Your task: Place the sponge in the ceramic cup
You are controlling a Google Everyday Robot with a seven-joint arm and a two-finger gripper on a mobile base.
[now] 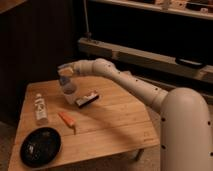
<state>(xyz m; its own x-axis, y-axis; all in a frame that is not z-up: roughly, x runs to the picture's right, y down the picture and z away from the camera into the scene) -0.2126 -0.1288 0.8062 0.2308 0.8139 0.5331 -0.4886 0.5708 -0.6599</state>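
My gripper [65,73] is at the far left of the wooden table [115,125], at the end of the outstretched white arm, right above the ceramic cup [69,93]. The cup is small and pale and stands upright next to a black-and-white block. A bluish patch that looks like the sponge [68,84] sits between the gripper and the cup's rim. I cannot make out whether it is held or resting in the cup.
A black-and-white oblong block [87,100] lies just right of the cup. An orange stick [66,119] lies in front of it. A clear bottle [40,109] lies at the left edge and a black plate [40,146] at the front left corner. My white base [185,135] fills the right.
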